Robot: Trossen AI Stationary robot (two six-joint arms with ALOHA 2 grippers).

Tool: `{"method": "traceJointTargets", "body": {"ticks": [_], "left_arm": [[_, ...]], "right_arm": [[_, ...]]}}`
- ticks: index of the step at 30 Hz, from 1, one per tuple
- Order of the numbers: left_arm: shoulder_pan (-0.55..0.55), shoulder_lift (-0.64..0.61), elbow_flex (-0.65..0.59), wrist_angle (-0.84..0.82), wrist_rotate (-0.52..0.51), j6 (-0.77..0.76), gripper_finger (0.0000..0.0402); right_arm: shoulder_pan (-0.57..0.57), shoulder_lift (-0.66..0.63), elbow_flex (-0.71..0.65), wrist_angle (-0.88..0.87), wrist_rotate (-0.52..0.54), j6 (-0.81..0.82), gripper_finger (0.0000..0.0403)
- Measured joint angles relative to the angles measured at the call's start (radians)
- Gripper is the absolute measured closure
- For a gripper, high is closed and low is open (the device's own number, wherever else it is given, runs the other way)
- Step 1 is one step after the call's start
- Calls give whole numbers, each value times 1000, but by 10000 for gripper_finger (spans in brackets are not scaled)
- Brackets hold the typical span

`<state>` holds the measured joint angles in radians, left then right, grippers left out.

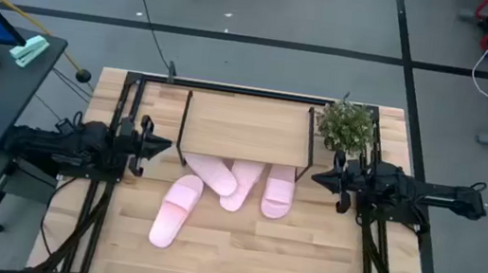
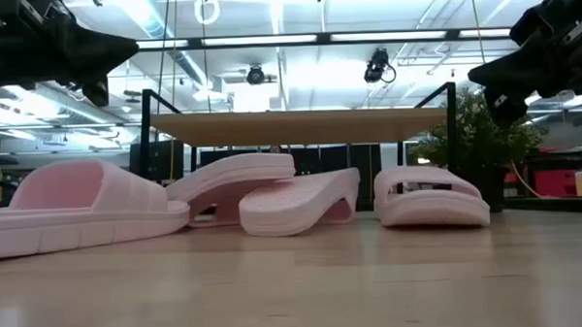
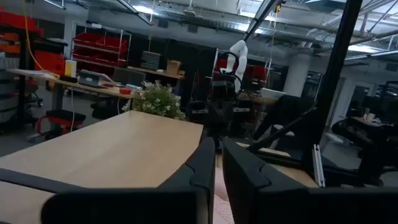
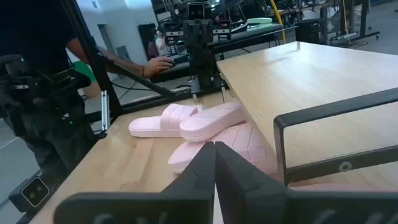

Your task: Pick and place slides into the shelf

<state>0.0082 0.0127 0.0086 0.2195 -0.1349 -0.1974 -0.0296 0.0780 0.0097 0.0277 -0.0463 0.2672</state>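
Find the four slides [image 1: 239, 186] at the front side of the shelf [image 1: 245, 125]: three bunched together with one end just under its front edge, two of these overlapping, and the loose slide [image 1: 174, 210] lying apart, further out from the shelf toward its left corner, at an angle. None fully under the shelf yet, so judge the task as near its beginning.

Note the left gripper [image 1: 162, 147] hovering beside the left front leg of the shelf, fingers pressed together and holding nothing. Note the right gripper [image 1: 319, 178] beside the right front leg, also closed and empty.

Probably best to begin with the loose slide, using the left gripper. Spread the fingers first, come down over the wide strap, and close on the strap, not on the soft sole edge. Lift only a little, turn to line up with the shelf depth, then slide in low under the top board, between the black legs. Keep clear of the plant [image 1: 348, 124] at the right back corner of the shelf, and avoid disturbing the overlapping pair
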Motion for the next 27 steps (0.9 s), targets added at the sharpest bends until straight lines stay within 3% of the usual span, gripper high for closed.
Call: {"method": "traceJointTargets", "body": {"ticks": [27], "left_arm": [[0,0,0,0,0,0,365]], "right_arm": [[0,0,0,0,0,0,389]]}}
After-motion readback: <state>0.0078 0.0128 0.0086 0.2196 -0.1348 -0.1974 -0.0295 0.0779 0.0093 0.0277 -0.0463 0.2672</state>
